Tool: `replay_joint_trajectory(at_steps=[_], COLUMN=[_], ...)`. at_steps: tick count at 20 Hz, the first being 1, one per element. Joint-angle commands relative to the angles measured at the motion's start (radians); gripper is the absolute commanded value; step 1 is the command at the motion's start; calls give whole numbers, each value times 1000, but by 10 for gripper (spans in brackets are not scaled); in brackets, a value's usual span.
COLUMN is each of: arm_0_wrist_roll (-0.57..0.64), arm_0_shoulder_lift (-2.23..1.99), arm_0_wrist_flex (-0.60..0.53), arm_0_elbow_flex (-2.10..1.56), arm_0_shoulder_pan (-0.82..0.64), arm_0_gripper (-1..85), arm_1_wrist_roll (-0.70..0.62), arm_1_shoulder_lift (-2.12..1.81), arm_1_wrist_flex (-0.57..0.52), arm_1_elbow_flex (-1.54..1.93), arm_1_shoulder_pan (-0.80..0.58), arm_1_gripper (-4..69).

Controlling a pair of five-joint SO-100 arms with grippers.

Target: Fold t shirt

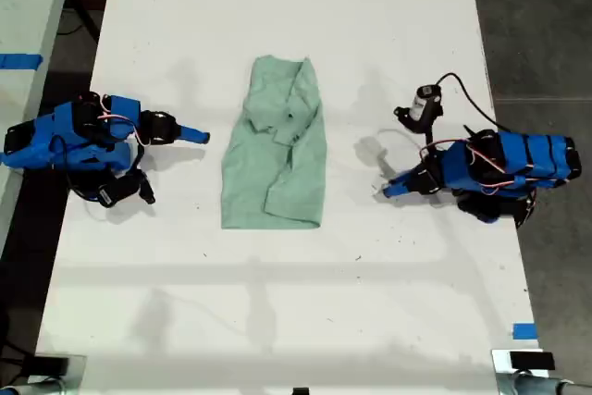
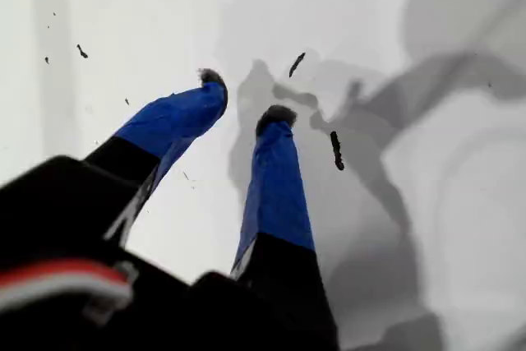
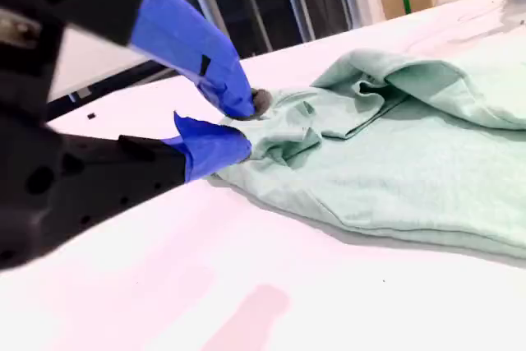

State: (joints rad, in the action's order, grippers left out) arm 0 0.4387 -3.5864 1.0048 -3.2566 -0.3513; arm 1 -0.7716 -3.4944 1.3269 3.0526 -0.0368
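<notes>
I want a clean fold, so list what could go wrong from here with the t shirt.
1. The t shirt lies doubled over and bunched near its collar. My second gripper, jaws open close to those wrinkles, may pinch several layers at once.
2. My first gripper hangs open over bare table, with no cloth in its view. If only one arm pulls, the shirt may slide rather than fold.

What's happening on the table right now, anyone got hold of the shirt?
No. The t shirt lies partly folded and wrinkled in the middle of the white table, and neither gripper holds it. My second gripper, at the exterior view's left, is open, low and pointed at the shirt's edge. My first gripper, at the exterior view's right, is open over bare table.
</notes>
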Motion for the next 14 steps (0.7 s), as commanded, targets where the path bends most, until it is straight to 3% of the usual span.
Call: replay_joint_trajectory(at_steps=[1,14], arm_0_wrist_roll=[9,9], arm_0_shoulder_lift=[-8,-8], arm_0_wrist_flex=[0,0], arm_0_elbow_flex=[-43,-43], arm_0_shoulder_pan=[14,14], arm_0_gripper=[38,38], arm_1_wrist_roll=[-12,-12], arm_1_shoulder_lift=[-11,-11], arm_1_wrist_flex=[3,3], arm_1_elbow_flex=[57,57], arm_1_shoulder_pan=[-8,-8], arm_1_gripper=[103,82])
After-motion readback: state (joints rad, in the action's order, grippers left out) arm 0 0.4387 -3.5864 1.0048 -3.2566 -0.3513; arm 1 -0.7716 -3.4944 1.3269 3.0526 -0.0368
